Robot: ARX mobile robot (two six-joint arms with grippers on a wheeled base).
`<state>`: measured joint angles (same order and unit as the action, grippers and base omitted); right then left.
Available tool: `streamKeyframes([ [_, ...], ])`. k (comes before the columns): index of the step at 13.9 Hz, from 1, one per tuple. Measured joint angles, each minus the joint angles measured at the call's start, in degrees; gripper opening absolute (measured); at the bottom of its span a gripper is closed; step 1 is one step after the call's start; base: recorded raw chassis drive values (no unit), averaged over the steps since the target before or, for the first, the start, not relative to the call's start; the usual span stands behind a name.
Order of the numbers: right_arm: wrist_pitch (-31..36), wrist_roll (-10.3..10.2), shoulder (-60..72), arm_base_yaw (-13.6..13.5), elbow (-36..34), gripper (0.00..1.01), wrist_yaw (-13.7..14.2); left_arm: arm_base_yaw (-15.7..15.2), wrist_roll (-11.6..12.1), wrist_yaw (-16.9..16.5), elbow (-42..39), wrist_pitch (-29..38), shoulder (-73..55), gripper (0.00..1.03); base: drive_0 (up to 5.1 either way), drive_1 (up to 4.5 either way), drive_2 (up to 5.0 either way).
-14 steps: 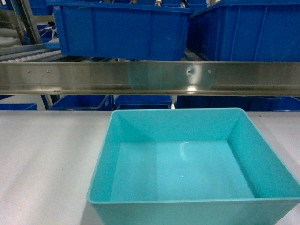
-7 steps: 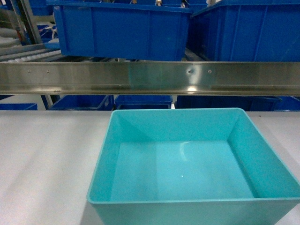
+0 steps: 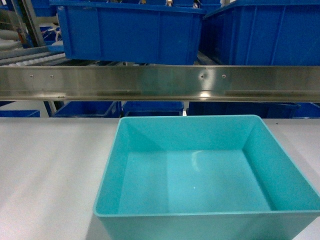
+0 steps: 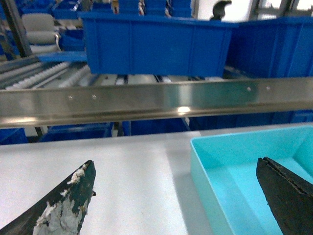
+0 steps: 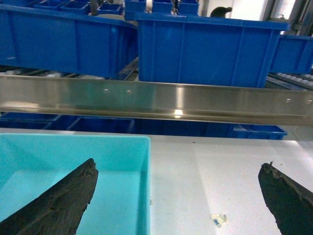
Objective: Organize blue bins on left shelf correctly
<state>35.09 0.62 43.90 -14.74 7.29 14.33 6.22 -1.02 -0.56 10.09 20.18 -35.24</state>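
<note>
One aqua blue bin stands empty on the pale table, just in front of the left shelf's steel front rail. Neither gripper appears in the head view. My left gripper is open and points forward, held well above the table. Open as well, my right gripper points forward too, well above the table. Nothing is held by either one.
Large dark-blue crates sit on the shelf's white roller tracks behind the rail, and more show below it. The grey tabletop spreads on both sides of the bin. A small tape scrap lies right of it.
</note>
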Motion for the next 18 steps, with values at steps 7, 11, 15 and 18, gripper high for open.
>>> streamKeyframes([
  [7,9.27,0.81,27.12,8.04,8.74,0.98,-9.68,14.29,-2.91,3.37,9.29,-6.60,-25.44,0.98,0.0,0.00,0.0],
  [11,9.99,0.39,29.05,10.19,7.69,0.98,-11.37,15.41,-4.90,5.29,9.64,-3.98,-28.17,0.98,0.0,0.00,0.0],
  [15,7.45,6.36,45.64,9.77,17.33,0.98,-14.40,18.82,-10.32,5.90,24.24,-4.20,-48.24,0.98,0.0,0.00,0.0],
  [18,2.58,8.48,54.12,9.51,25.05,0.98,-16.11,19.26,-12.61,7.19,30.21,-6.82,-58.45,0.98,0.0,0.00,0.0],
])
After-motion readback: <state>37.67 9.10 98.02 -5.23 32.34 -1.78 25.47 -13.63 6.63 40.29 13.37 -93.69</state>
